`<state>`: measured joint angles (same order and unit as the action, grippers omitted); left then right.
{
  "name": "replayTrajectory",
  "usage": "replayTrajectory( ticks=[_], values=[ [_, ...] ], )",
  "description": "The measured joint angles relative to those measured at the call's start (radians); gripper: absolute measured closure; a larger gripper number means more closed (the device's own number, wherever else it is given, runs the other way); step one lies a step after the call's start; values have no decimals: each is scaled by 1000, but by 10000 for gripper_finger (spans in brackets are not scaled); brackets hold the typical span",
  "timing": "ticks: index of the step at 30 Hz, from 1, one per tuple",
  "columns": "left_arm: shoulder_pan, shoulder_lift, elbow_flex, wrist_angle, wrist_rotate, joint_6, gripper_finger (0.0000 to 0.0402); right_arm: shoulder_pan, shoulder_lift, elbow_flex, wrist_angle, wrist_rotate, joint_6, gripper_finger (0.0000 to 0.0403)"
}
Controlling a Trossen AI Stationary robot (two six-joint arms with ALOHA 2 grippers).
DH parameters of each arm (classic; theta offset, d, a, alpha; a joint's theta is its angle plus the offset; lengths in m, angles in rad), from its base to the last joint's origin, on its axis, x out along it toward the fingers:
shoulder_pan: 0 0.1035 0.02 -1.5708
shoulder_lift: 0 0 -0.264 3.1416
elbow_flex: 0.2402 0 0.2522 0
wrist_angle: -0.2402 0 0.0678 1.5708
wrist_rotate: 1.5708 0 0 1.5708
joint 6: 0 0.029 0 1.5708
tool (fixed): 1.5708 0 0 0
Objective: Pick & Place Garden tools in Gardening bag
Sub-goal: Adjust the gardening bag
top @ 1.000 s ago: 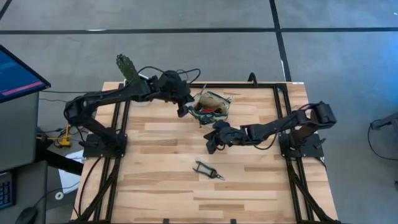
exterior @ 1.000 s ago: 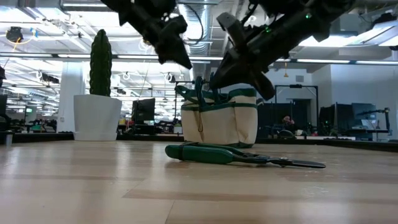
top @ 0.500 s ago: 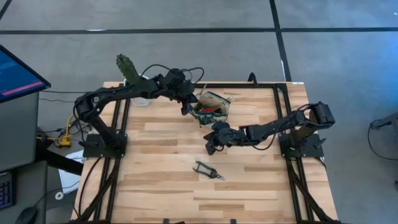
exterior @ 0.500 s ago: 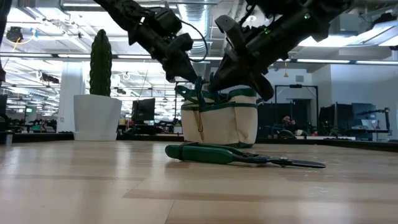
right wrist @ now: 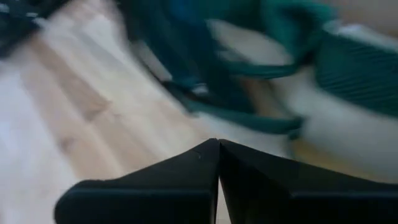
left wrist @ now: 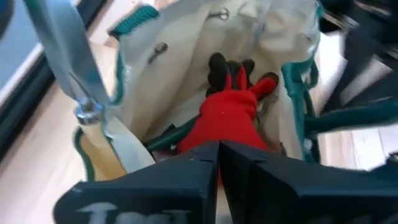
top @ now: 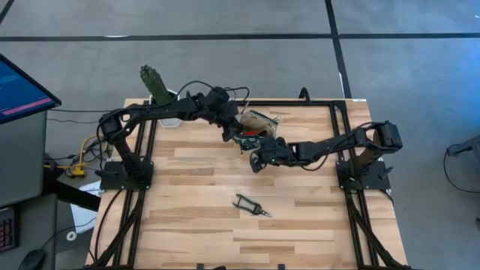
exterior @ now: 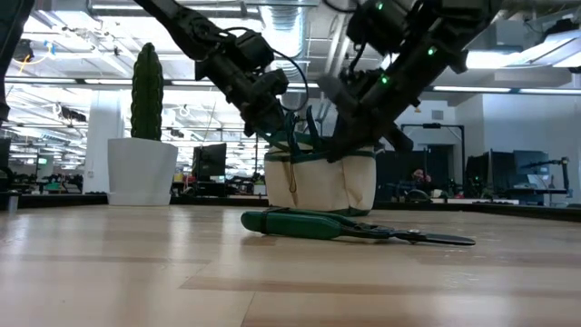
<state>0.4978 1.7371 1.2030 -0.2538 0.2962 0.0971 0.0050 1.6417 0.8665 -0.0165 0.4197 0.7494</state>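
Observation:
The beige gardening bag (top: pixel 256 127) with green trim stands upright on its base at the far middle of the table, also in the low view (exterior: pixel 322 177). Inside lies a red-and-black item (left wrist: pixel 229 115); a trowel (left wrist: pixel 73 56) stands blade-up at the bag's side. The green-handled pruning shears (top: pixel 251 205) lie flat on the table, nearer than the bag (exterior: pixel 345 225). My left gripper (top: pixel 229 133) is shut over the bag's left rim, slanting down into its mouth (left wrist: pixel 219 148). My right gripper (top: pixel 258 160) is shut by the bag's near side (right wrist: pixel 219 146). My left gripper's shut fingertips stand just over the bag's left rim (left wrist: pixel 124 93), slanting down from the table's left; I cannot tell whether they touch the bag or the red item. My right gripper's shut fingertips stand close to the bag's green straps (right wrist: pixel 249 118); I cannot tell whether they touch.
A cactus in a white pot (top: pixel 154 84) stands at the table's far left corner (exterior: pixel 143 136). The black frame rails (top: pixel 337 135) run along the table's sides. Bare wood (top: pixel 195 217) lies around the shears toward the near edge.
My left gripper has come down and toward the table's right, from above the bag's left side to its rim. My right gripper has gone toward the far edge, up to the bag's near side, tipping a little. Bag and shears have stayed put.

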Motion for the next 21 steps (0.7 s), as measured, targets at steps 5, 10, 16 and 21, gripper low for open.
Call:
replayTrajectory(
  ticks=[5,10,16,21],
  values=[
    [-5,-16,2,-73,-2,0,400,-40,0,0,-113,0,-2,403],
    [-13,-18,2,-159,-11,-6,400,-73,0,0,-125,-1,-63,403],
    [-58,-18,2,-178,-17,-32,400,-137,0,0,-93,-1,-114,403],
    [-105,-18,2,-174,-17,-77,400,-200,0,0,-46,-58,-194,403]
  ],
)
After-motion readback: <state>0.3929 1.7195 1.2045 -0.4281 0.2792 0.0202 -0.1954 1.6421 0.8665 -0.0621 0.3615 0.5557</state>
